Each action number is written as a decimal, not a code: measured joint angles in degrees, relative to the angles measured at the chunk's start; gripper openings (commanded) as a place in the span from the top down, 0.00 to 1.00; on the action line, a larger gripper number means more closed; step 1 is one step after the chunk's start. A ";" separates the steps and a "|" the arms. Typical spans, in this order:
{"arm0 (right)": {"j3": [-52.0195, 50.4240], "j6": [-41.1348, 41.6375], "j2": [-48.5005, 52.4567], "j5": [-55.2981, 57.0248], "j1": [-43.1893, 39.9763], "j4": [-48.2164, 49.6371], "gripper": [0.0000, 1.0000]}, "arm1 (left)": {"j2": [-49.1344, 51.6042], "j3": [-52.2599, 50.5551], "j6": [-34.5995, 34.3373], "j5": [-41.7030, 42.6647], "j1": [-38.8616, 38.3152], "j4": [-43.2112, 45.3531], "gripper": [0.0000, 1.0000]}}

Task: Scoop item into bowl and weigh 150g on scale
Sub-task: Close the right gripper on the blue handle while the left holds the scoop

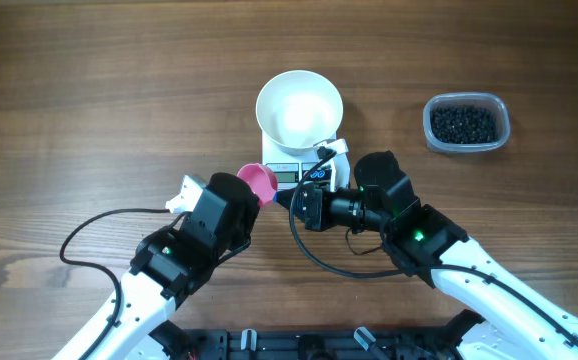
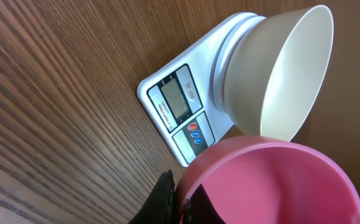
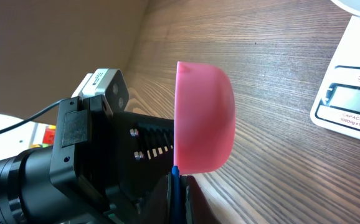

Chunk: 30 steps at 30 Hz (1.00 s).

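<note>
Left of the scale (image 1: 291, 173): left gripper (image 1: 250, 192) is clenching a pink scoop (image 1: 259, 181), cup hanging just beside the scale's front-left corner. The left wrist view is showing the cup empty.

On the scale: the bowl (image 1: 299, 110) is sitting upright on the platform, nothing inside. The display is facing the arms (no digits legible in either wrist view).

Just in front of the scale: right gripper (image 1: 287, 197) is pointing left, jaws closed, tips right against the scoop. A blue strip is showing between dark fingers under the cup in the right wrist view; cannot tell whether this gripper is sharing the grip.

Right of the scale, well apart: clear tub (image 1: 432, 122) is holding all of the item (image 1: 464, 124).

Judgement: the first scoop is not yet taken, so weighing is at its start. The next move is calling for carrying the scoop past the scale to the tub, digging in, then travelling level to the bowl.
</note>
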 measured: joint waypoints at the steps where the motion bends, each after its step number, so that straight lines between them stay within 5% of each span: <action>1: 0.00 0.00 0.02 -0.11 0.00 0.00 0.95 | 0.00 0.00 0.02 0.00 0.00 -0.02 0.96; 30: 0.00 0.22 0.02 -1.88 0.00 -0.15 0.85 | -0.09 0.00 0.42 -1.09 -0.33 -0.17 0.96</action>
